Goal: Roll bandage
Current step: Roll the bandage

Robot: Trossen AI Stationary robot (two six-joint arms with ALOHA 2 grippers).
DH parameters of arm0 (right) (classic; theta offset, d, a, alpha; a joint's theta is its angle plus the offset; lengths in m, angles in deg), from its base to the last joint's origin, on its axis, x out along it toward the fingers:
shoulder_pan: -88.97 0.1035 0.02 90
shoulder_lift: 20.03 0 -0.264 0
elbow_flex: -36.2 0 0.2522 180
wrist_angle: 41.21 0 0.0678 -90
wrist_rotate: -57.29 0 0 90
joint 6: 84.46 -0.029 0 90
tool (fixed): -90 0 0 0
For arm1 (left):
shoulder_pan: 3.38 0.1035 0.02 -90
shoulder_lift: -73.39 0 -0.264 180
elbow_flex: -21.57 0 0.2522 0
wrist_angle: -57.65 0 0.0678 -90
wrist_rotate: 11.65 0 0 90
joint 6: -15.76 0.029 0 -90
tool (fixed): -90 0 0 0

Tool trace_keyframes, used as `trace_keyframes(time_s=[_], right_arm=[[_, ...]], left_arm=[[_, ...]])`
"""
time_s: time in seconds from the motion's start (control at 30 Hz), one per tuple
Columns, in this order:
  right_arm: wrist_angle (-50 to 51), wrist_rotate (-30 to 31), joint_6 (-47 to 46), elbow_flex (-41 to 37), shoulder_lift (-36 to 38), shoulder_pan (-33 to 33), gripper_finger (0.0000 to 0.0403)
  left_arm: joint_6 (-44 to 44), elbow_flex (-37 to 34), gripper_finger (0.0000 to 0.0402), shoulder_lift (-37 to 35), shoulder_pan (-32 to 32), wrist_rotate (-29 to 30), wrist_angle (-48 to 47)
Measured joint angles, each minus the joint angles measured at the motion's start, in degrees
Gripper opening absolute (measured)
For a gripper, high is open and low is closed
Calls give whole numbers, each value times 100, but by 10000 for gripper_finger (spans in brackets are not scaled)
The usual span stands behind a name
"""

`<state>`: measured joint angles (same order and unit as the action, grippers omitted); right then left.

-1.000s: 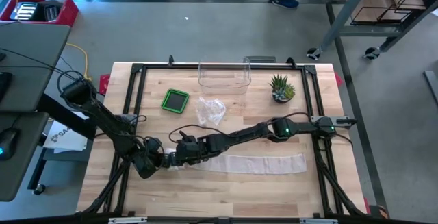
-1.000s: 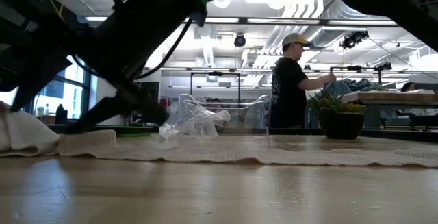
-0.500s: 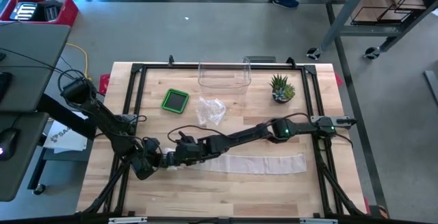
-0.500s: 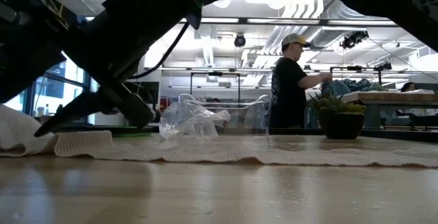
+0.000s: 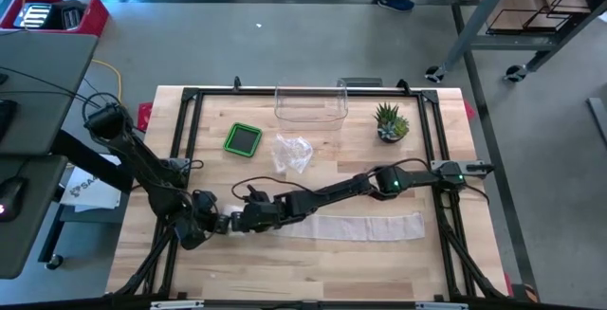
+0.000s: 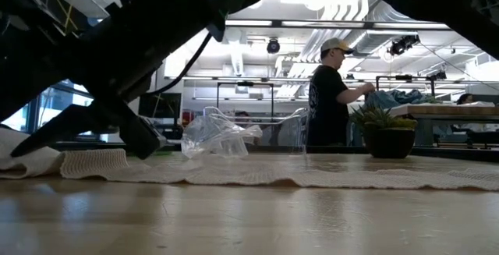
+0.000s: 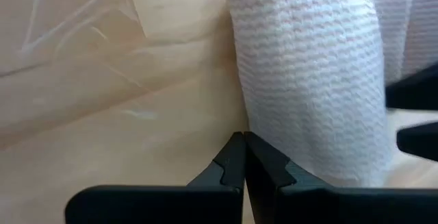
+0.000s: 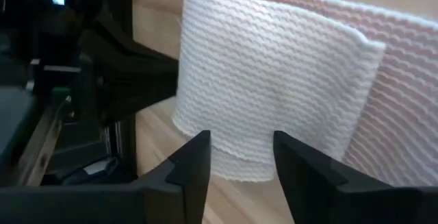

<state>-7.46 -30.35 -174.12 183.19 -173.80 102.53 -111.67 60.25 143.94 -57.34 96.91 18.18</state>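
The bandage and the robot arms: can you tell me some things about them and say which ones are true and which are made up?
1. The bandage lies stretched along the table, with a rolled-up end near the grippers. True.
2. The left gripper is wide open. False: its fingers are pressed shut, beside the roll.
3. The right gripper has a gap between its fingers, with the roll right in front of it. True.
4. The little plant stands on the bandage. False: it stands apart, near the table's far edge.
5. The green box is in the right gripper. False: it sits alone on the table.
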Motion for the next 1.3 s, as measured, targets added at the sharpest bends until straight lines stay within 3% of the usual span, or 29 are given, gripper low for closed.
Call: trace_keyframes(time_s=[0.27, 0.8, 1.0, 1.13, 1.3], right_arm=[[-191, 110, -210, 2, 2, 0, 193], [65, -29, -219, 9, 12, -79, 186], [41, -363, -262, 9, 13, -112, 186], [31, -311, -47, 69, 31, -116, 186], [445, -445, 529, 127, 231, -155, 186]], left_arm=[[19, 7, 0, -101, -163, 198, 11], [43, 15, 0, -276, -642, 545, 24], [199, 230, 0, -316, -772, 606, -2], [55, 350, 0, -223, -723, 248, -638], [51, 525, 0, -221, -456, 275, -949]])
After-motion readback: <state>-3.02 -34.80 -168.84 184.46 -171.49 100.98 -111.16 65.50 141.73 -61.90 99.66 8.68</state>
